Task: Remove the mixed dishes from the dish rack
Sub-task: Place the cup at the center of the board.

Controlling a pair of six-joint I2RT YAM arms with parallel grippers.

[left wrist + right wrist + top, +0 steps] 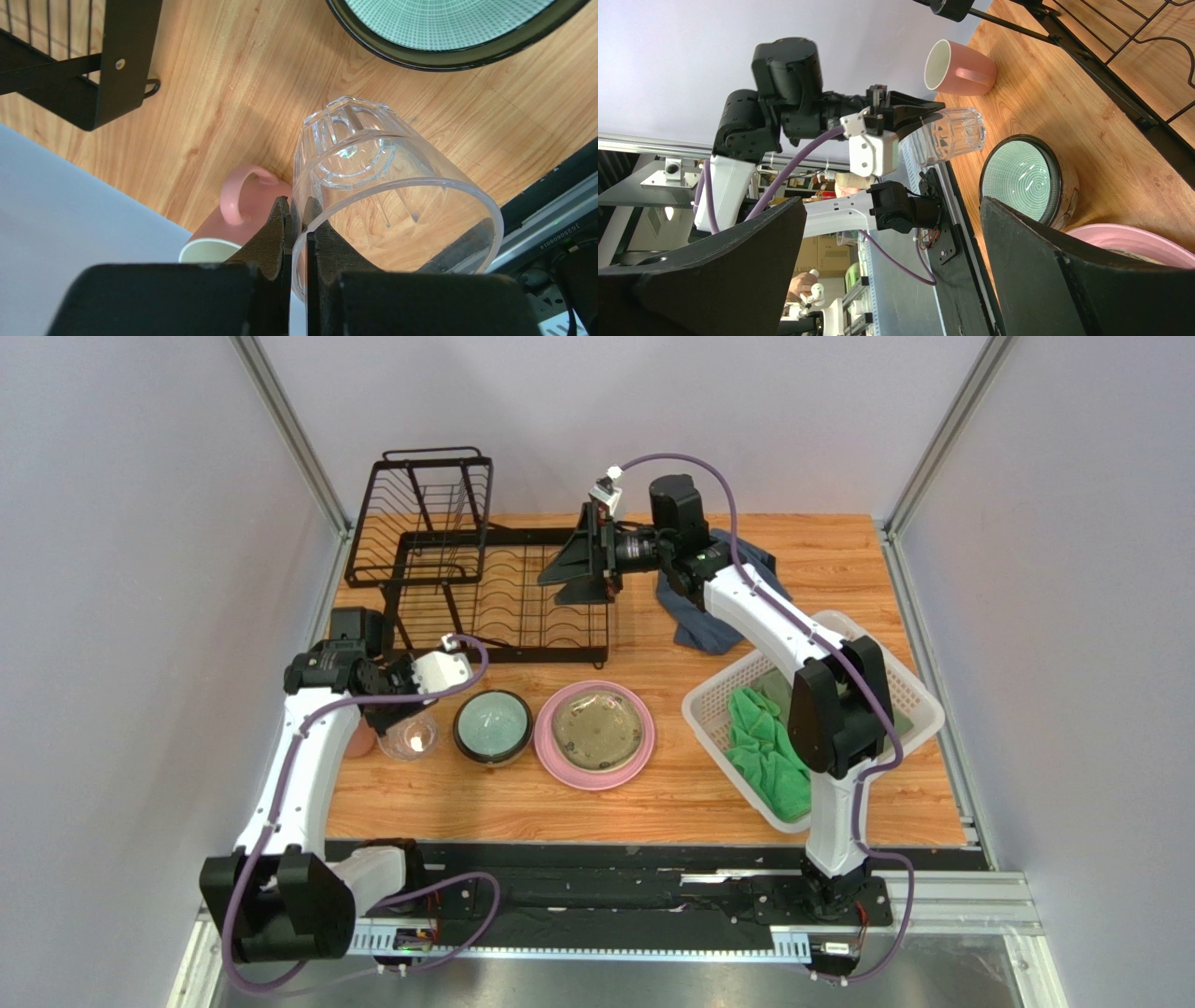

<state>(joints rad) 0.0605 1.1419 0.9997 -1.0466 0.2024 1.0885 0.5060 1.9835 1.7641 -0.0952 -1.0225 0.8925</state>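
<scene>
Tumbler (pixel 379 182) of clear glass is out of the dish rack (pixel 519 602), at the near left of the table (pixel 828 546), between pink mug (pixel 246 203) and teal bowl (pixel 493 725). The 2 fingers of the left gripper (pixel 298 213) clamp its rim. Right gripper (pixel 575 571) hovers over the rack's right end, fingers apart.

Bright even overhead light, all views sharp. Soft faint shadows on table (pixel 701 798). Small glints on clear tumbler (pixel 351 150). Lower frame: left gripper (pixel 297 213) slightly soft. Bottom corners: right gripper (pixel 894 210) underexposed.

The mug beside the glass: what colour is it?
Pink mug, cream inside; clearest in the right wrist view.
</scene>
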